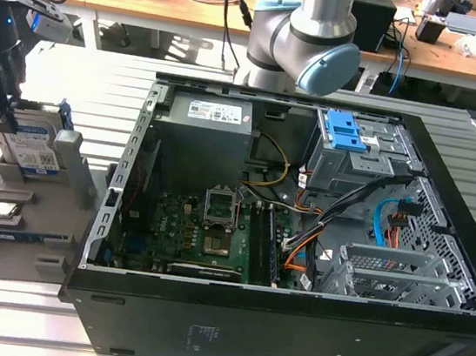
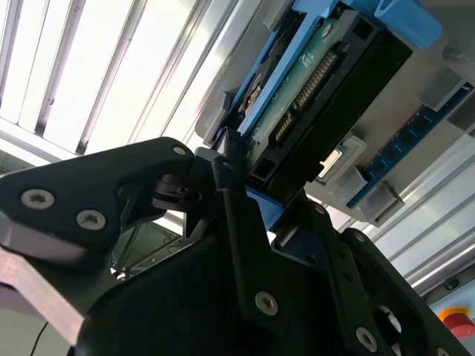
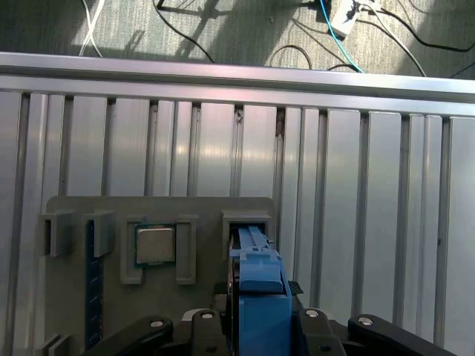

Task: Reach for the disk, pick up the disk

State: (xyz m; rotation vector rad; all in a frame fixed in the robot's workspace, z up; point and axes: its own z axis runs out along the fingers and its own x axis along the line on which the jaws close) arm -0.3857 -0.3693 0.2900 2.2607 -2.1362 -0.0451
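Observation:
The disk [image 1: 33, 149] stands on edge in a slot of the grey holder [image 1: 53, 246] at the exterior view's left, its white-and-blue label facing the camera. My gripper [image 1: 6, 108] has come down over it from above. In the second wrist view the black fingers [image 2: 231, 194] press against both sides of the disk [image 2: 312, 89], whose circuit board and connector face the camera. The first wrist view looks along the disk's blue bracket [image 3: 260, 289], which sits tight between the two fingers of the gripper [image 3: 260, 315].
A small square processor chip [image 3: 155, 245] lies in the holder beside the disk slot, with a blue memory stick further along. An open black computer case [image 1: 300, 239] stands at the exterior view's middle and right. The arm's base [image 1: 305, 38] rises behind it.

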